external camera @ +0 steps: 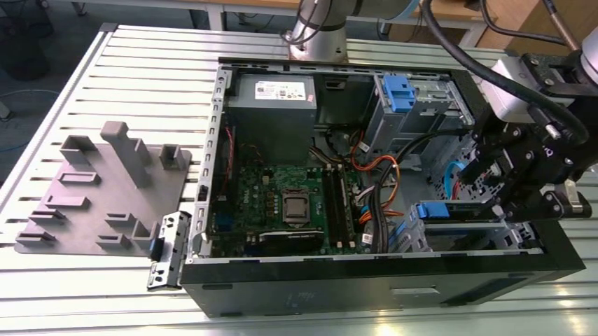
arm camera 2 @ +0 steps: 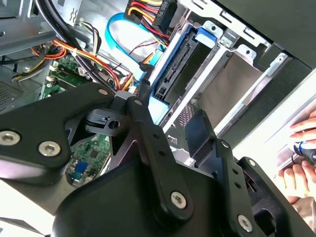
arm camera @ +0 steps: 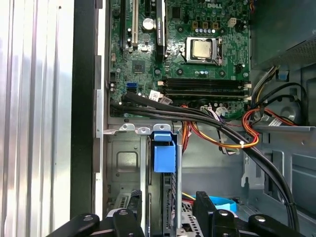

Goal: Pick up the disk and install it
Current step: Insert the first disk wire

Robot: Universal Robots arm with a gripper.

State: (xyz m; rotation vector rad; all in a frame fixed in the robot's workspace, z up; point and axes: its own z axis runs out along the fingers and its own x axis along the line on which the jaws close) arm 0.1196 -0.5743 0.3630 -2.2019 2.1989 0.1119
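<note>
Gripper [external camera: 509, 183] hangs over the case [external camera: 374, 294] at the exterior view's right, fingers [arm camera: 207, 210] spread apart and holding nothing. You'll find the disk [external camera: 449, 210] seated on edge in the drive cage [arm camera: 126, 163], its blue rail [arm camera: 164, 153] just below those fingers. Motherboard [external camera: 290, 203] lies nearby.

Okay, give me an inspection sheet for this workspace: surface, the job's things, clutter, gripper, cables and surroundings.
Surface: ribbed aluminium table carrying an open black computer case.
Job's things: flat disk with blue plastic rails standing edge-on in the grey metal drive bay.
Clutter: grey plastic fixture plate at the exterior view's left; loose black bracket beside the case.
Gripper: black gripper open, fingers apart just above the disk.
Cables: orange, yellow and black wire bundle; blue data cable.
Surroundings: a person's hand outside the case.
</note>
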